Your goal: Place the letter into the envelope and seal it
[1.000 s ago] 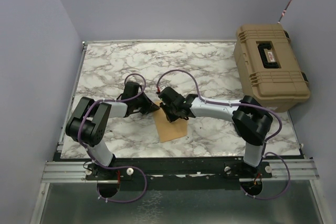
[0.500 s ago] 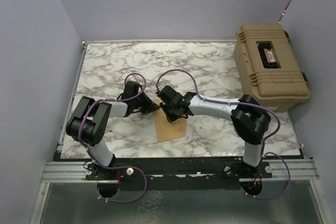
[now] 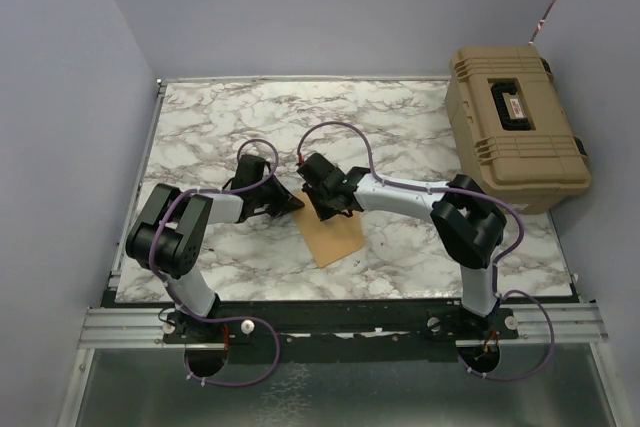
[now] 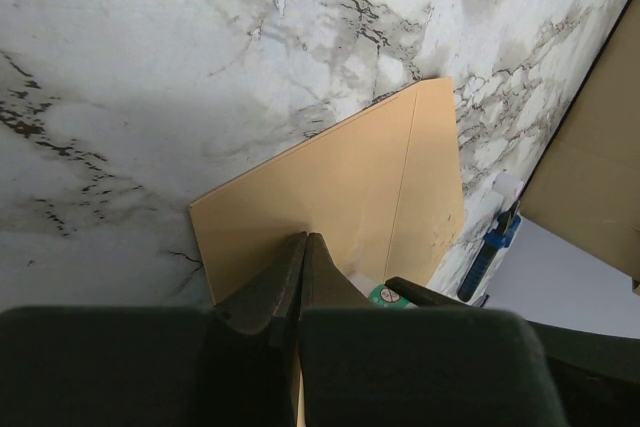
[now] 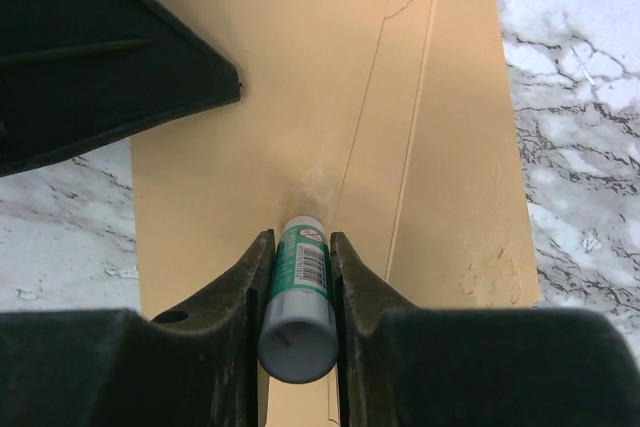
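The orange-brown envelope lies flat on the marble table between both arms; it also shows in the left wrist view and the right wrist view. My left gripper is shut, and its tips rest on the envelope's back left corner. My right gripper is shut on a green-and-white glue stick. The stick's tip touches the envelope beside a fold line, and it also shows in the left wrist view. The letter is not in view.
A tan hard case stands at the table's back right. Purple walls close the left, back and right sides. The marble table top stretches behind the grippers. The two grippers sit close together over the envelope.
My right gripper with the glue stick has moved a little toward the back. The envelope has turned and its near end has shifted slightly right. The left arm has not moved.
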You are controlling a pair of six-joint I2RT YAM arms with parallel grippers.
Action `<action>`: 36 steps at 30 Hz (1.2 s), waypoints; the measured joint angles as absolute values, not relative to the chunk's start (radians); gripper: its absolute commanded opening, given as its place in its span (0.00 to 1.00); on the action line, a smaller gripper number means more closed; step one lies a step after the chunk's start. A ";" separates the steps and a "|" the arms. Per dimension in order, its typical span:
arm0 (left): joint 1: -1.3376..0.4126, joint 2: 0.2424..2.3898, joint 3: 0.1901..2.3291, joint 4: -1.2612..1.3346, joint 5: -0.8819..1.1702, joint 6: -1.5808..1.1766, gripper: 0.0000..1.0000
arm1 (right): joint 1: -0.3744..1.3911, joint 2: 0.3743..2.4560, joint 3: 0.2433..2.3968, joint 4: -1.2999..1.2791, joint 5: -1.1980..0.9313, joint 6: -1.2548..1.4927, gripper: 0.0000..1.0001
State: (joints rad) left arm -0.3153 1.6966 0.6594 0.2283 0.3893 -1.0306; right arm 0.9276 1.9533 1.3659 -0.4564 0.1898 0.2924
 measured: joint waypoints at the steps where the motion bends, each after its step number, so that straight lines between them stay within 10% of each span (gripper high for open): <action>1: -0.315 1.697 0.659 0.229 0.389 -1.031 0.00 | 0.926 1.953 1.365 -0.453 0.183 0.287 0.01; 36: -0.316 1.710 0.661 0.239 0.393 -1.035 0.00 | 0.915 1.923 1.280 -0.300 0.177 0.247 0.01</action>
State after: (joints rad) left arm -0.3157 1.7103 0.6605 0.2390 0.3927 -1.0351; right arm 0.9154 1.9228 1.2800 -0.3004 0.1772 0.2466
